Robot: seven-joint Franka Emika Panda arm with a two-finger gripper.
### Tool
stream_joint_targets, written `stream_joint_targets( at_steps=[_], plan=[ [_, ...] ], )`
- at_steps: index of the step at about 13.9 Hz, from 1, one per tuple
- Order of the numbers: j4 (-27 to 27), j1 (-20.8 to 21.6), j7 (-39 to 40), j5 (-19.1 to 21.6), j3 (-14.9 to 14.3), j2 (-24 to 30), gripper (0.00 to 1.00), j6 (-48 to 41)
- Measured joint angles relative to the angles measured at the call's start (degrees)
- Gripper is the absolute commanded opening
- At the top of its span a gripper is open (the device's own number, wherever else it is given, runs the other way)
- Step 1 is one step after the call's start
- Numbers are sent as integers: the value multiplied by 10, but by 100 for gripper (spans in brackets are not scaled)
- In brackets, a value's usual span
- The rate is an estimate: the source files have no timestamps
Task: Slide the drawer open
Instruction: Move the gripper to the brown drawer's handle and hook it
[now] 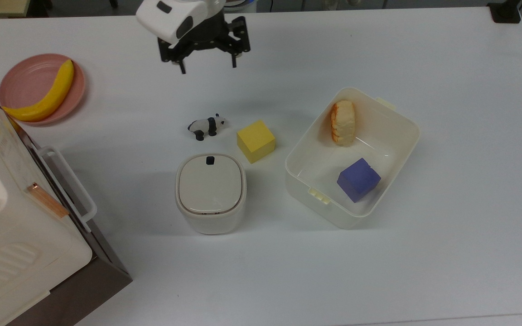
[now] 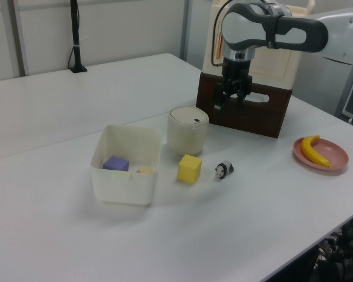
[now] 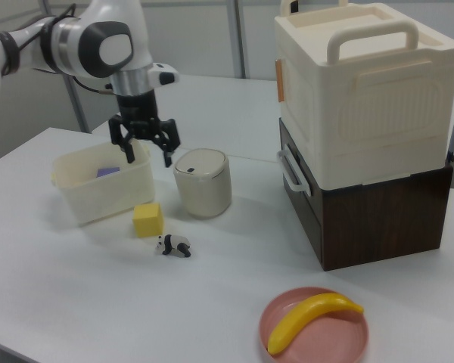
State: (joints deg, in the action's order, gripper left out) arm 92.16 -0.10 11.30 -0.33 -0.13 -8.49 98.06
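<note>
Your gripper (image 1: 206, 67) hangs above bare white table (image 1: 447, 253) near the top view's upper edge, black fingers (image 3: 166, 157) spread apart, holding nothing. Open table lies all around it. Below it in the top view sit a small panda figure (image 1: 206, 127), a matte yellow cube (image 1: 255, 141) and a cream lidded square container (image 1: 210, 192) with rounded corners. At the top view's right stands a glossy white plastic tub (image 1: 401, 131) with a purple cube (image 1: 358, 179) and a bread piece (image 1: 342, 122) inside. The drawer (image 3: 306, 200) sits shut in the dark brown wooden cabinet (image 3: 386, 212) at the top view's lower left, white loop handle (image 1: 71, 185) facing the table, free room before it. A ribbed cream box (image 3: 363, 91) is stacked on top. A banana (image 1: 43, 95) lies on a pink plate (image 1: 25, 77). No readable writing.
</note>
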Motion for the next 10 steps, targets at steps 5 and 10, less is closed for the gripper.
stream_joint_targets(
  at_steps=[5, 10],
  plan=[
    [2, -28, 131, -43, -35, -37, 90, 124],
    [-9, -35, 138, -55, -73, -106, 84, 250]
  ],
)
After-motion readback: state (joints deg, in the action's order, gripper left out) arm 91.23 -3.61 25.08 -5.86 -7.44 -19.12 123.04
